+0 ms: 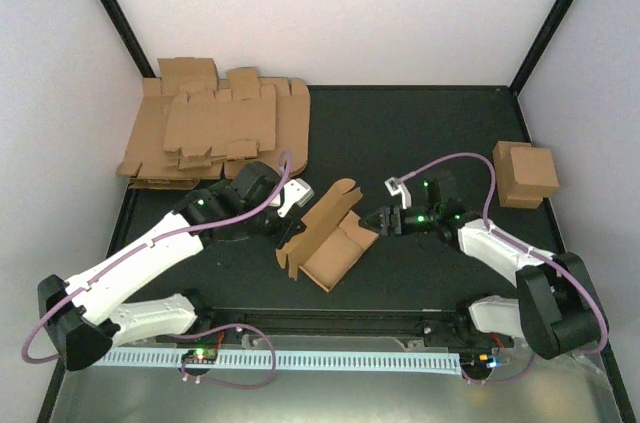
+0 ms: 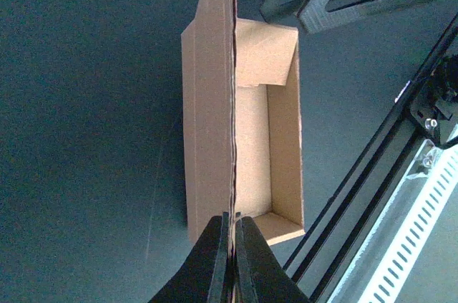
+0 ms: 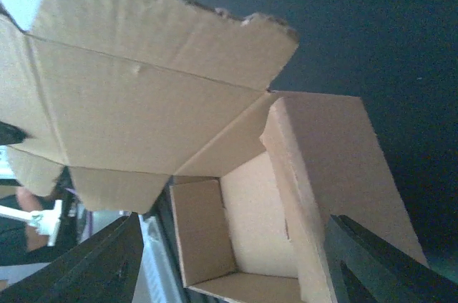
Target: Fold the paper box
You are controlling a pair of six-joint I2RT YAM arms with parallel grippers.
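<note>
The paper box (image 1: 338, 245) is a brown cardboard tray with its walls up, lying at the table's middle. Its lid flap (image 1: 332, 205) stands open along the far-left side. My left gripper (image 1: 293, 232) is shut on the upright long wall at the box's left end. In the left wrist view the fingers (image 2: 221, 260) pinch the cardboard edge, with the box (image 2: 250, 145) stretching ahead. My right gripper (image 1: 377, 222) is open at the box's right end. In the right wrist view its fingers (image 3: 379, 263) straddle the box (image 3: 257, 224), and the lid (image 3: 143, 102) fills the top.
A pile of flat brown blanks (image 1: 215, 128) lies at the back left. A closed cardboard box (image 1: 527, 173) stands at the right edge. A black rail and a white slotted strip (image 1: 300, 358) run along the near edge.
</note>
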